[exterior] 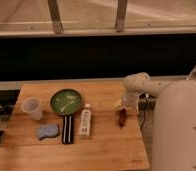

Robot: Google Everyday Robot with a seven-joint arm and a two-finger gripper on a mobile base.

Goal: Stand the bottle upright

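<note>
Gripper (pixel 125 109) is noted low over the right part of the wooden table (pixel 106 150), hung below the white arm; whether it is clenched or released cannot be told. Bottle (pixel 85 122) is found lying flat to its left, apart from it, cap toward the green plate (pixel 66 101), with the black striped strip (pixel 67 129) just beside. A grasp across the slim body near the cap is judged best, so the strip is spared and the base can be pivoted down.

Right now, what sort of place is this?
Likely an office kitchenette or break area: a wooden table by large windows, set with a green plate, plastic cup and sponge. The bottle lies flat; the gripper hangs low over the table, apart from it.
</note>
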